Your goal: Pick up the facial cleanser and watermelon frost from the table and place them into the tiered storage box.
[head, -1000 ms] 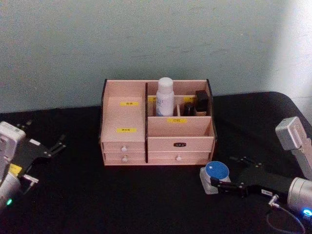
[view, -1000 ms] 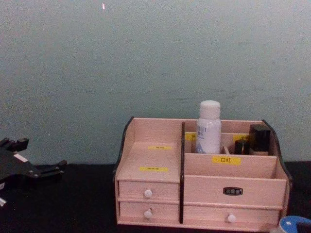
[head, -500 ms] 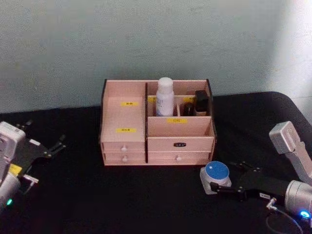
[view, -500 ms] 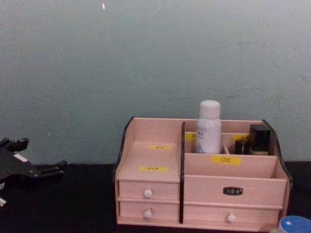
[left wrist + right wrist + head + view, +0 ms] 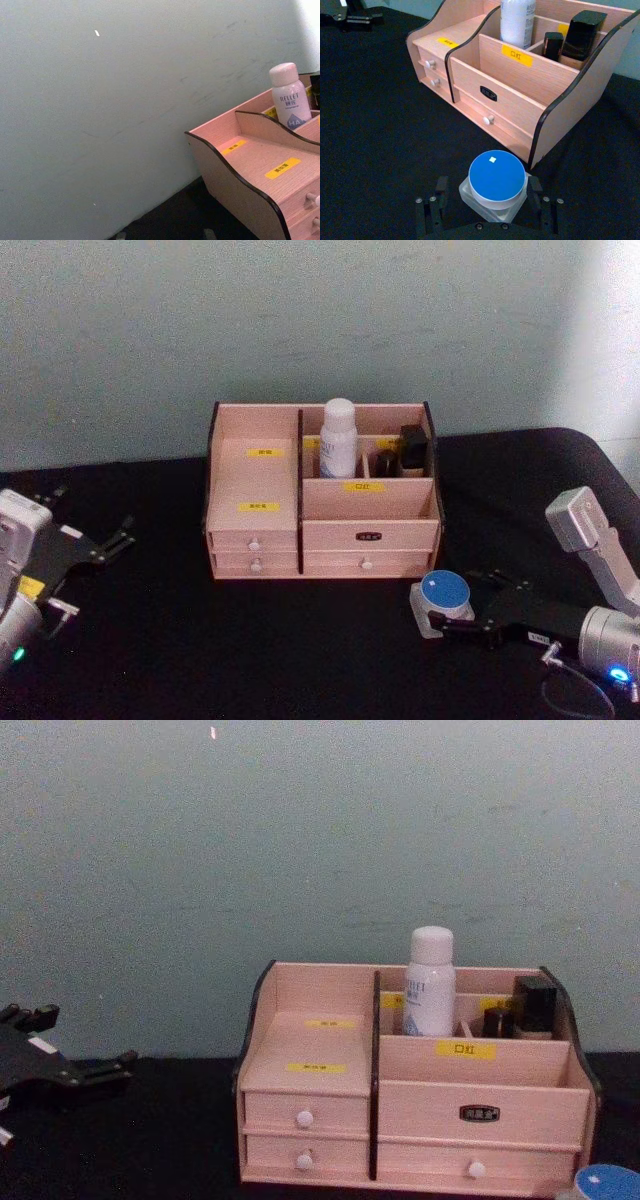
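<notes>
From the head, the facial cleanser stands in the tiered storage box and the left claw rests, spread, far left of the box; from the right wrist, the right claw gapes around the watermelon frost just before the box, so I think squeezing comes next.

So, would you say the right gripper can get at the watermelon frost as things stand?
Probably yes: the right gripper sits open around the watermelon frost on the table, with nothing in between.

pale green-grey wall, black tabletop
</notes>
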